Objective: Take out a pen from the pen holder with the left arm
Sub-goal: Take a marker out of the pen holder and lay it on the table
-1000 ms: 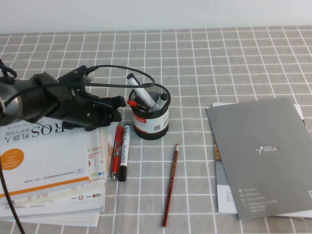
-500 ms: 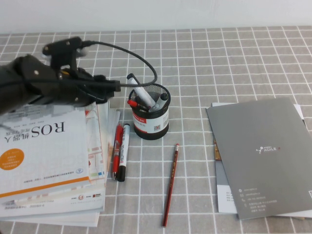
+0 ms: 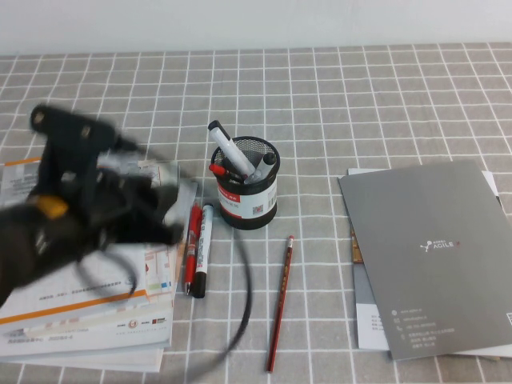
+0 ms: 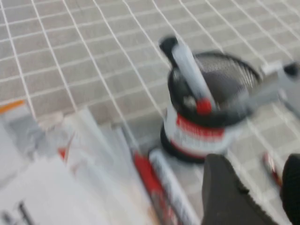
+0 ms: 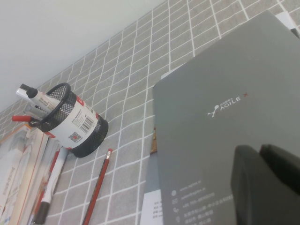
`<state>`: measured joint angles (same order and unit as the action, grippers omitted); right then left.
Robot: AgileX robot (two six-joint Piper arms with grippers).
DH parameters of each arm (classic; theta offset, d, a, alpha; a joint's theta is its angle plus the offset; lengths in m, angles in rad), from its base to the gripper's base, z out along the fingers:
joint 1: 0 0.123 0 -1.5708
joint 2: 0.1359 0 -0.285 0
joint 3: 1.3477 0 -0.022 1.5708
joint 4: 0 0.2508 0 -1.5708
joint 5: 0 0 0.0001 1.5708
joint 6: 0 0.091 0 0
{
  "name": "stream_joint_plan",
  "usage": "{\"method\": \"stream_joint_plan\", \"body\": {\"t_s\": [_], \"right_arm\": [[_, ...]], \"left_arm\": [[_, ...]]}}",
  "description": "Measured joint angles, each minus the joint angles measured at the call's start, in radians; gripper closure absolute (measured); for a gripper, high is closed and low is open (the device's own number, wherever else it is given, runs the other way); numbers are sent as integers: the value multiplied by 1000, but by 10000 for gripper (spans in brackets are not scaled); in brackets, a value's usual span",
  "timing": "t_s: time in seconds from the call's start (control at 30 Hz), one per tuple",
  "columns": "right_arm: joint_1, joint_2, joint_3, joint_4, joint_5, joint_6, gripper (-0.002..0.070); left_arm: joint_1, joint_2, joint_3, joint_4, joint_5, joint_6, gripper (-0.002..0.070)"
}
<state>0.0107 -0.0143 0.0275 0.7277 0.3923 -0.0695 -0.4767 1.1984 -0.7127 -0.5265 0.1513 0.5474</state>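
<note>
**Hovering beside a full pen holder, left gripper holds nothing**

The left gripper [image 4: 255,176] hangs over the near-left part of the table, just left of the pen holder [image 3: 248,196]. Its two dark fingers [image 4: 225,197] are parted with nothing between them. The left arm [image 3: 80,216], black and bulky, lies above a stack of glossy printed books [image 3: 80,312]. Its black cable [image 3: 246,296] loops toward the near edge.

The pen holder is a round cup of black wire mesh with a red-and-white label band, standing upright near the table's middle. Out of it lean a white-barrelled marker [image 3: 228,148] with a black cap, a red-tipped pen [image 3: 218,170] and a grey pen [image 3: 264,164] with a dark cap.

Between the holder and the books, a red pen [image 3: 192,240] and a black-ended marker [image 3: 204,252] lie side by side on the cloth. A slim red pencil [image 3: 280,304] lies to the near right of the holder. A grey checked tablecloth [image 3: 360,96] with white lines covers the table.

On the right, a matt grey booklet [image 3: 432,256] lies over other papers. The right gripper [image 5: 262,157] sits low over that booklet, outside the raised camera's frame, its dark pads [image 5: 248,187] closed together.
</note>
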Motion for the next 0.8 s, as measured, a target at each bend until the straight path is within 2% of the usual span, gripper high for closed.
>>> {"method": "stream_joint_plan", "body": {"t_s": [0.17, 0.4, 0.63, 0.8], "right_arm": [[0, 0, 0, 0, 0, 0, 689], [0, 0, 0, 0, 0, 0, 689], [0, 0, 0, 0, 0, 0, 689], [0, 0, 0, 0, 0, 0, 689]], "left_arm": [[-1, -188, 166, 123, 63, -79, 433], [-1, -436, 435, 260, -62, -280, 433], [-1, -564, 567, 452, -81, -297, 433], [-1, -581, 649, 484, -86, -298, 433]]}}
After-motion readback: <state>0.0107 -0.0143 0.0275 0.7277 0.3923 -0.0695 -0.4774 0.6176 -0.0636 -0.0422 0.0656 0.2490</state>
